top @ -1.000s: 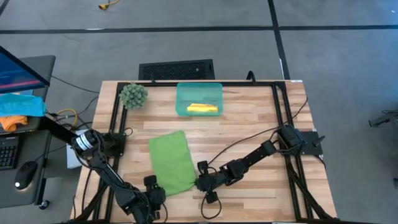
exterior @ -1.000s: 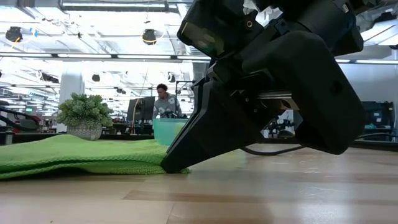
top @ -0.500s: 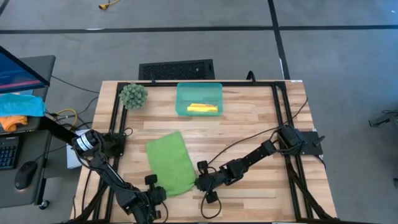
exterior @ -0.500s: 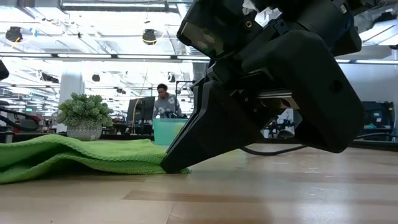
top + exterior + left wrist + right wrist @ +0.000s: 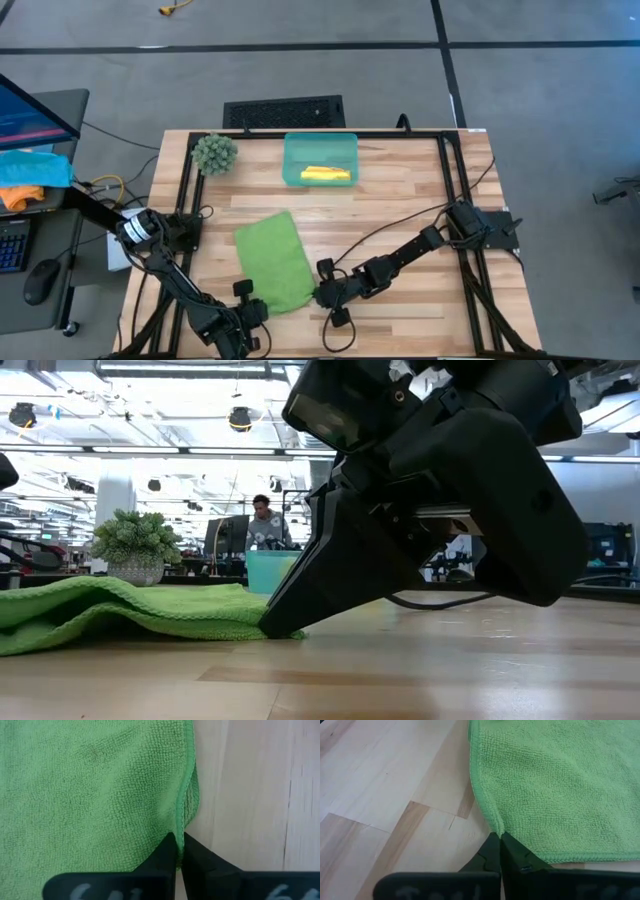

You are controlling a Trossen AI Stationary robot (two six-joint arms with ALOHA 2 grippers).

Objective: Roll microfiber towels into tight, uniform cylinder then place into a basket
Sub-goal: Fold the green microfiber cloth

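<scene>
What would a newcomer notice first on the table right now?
The lime green towel lies spread near the table's front edge, pinched at its two near corners by the left gripper and the right gripper, both shut on its hem. Farther back, a yellow towel sits rolled inside the teal basket.

No words, labels, brands or signs can be read anywhere; pale marks on the dark bar in each wrist view (possibly digits, cut off at the edge) stay illegible.

Fuzzy green plant [image 5: 214,153] on table [image 5: 400,190]
</scene>
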